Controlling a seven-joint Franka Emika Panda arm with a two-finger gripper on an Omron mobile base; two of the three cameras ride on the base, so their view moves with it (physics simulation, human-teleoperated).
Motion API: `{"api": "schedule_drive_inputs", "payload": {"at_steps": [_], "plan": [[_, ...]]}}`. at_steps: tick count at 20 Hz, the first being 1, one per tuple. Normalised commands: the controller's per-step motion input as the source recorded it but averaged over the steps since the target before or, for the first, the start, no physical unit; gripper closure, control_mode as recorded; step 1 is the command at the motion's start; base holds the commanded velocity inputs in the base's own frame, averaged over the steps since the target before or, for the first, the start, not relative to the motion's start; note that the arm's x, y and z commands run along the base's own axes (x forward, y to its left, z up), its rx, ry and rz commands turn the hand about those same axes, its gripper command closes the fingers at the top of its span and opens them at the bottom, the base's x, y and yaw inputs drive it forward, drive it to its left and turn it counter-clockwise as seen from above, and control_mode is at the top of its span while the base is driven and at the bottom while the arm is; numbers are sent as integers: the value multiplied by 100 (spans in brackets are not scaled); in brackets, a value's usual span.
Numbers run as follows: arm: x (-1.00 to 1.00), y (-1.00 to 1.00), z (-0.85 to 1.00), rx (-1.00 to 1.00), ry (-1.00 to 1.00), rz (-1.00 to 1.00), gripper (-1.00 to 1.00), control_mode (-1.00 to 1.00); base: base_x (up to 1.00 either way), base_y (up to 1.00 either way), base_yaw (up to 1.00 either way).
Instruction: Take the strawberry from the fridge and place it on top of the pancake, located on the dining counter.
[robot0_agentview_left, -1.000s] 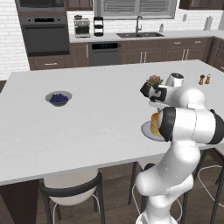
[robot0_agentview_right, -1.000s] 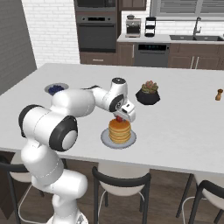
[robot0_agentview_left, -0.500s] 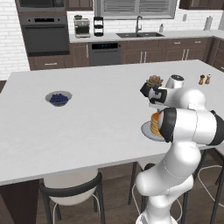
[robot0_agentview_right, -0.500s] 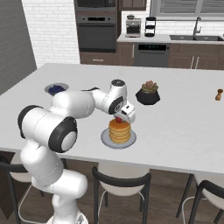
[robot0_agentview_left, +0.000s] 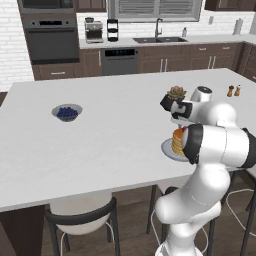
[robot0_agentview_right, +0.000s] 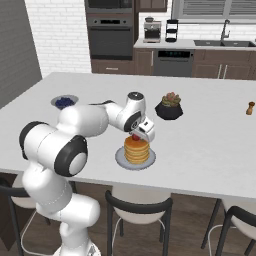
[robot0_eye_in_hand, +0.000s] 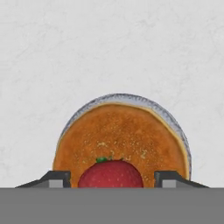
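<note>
Since a second ago the tool (robot0_eye_in_hand: 111, 179) has stayed over the pancake (robot0_eye_in_hand: 122, 140) with the arm barely shifted; its jaws now stand wider. In the hand view the two fingertips (robot0_eye_in_hand: 56, 178) rise on either side of the strawberry (robot0_eye_in_hand: 110, 174), each with a visible gap to the fruit, so the tool is open and grips nothing. The strawberry sits on the top of the pancake, near the middle, its green leaves pointing outwards from the centre. The right base view shows the tool (robot0_agentview_right: 136, 136) directly above the pancake (robot0_agentview_right: 137, 150), with the strawberry (robot0_agentview_right: 135, 137) as a red spot on the stack. The pancake rests on a grey plate (robot0_agentview_right: 121, 159), which stands on the white surface (robot0_agentview_right: 200, 145) near its front edge. In the left base view the arm covers part of the pancake (robot0_agentview_left: 177, 142), and the tool itself is partly visible above the stack. Behind the stack a potted plant (robot0_agentview_right: 169, 105) stands on the surface. A bowl of blueberries (robot0_agentview_left: 67, 112) lies well apart, towards the left. Two shakers (robot0_agentview_left: 233, 90) stand near the far right edge. Stools (robot0_agentview_right: 137, 215) line the near side.
</note>
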Motion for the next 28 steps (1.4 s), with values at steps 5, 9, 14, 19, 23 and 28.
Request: {"api": "schedule_drive_inputs", "payload": {"at_steps": [5,9,14,19,23,28], "plan": [[-4,0,7,2,0,0,-100,-100,0,0,0],[-3,0,37,1,0,0,-100,-100,0,0,0],[-20,0,33,0,0,0,-100,-100,0,0,0],[-49,-1,6,0,0,0,-100,-100,0,0,0],[-43,0,22,0,0,0,-100,-100,0,0,0],[-47,0,30,0,0,0,-100,-100,0,0,0]]}}
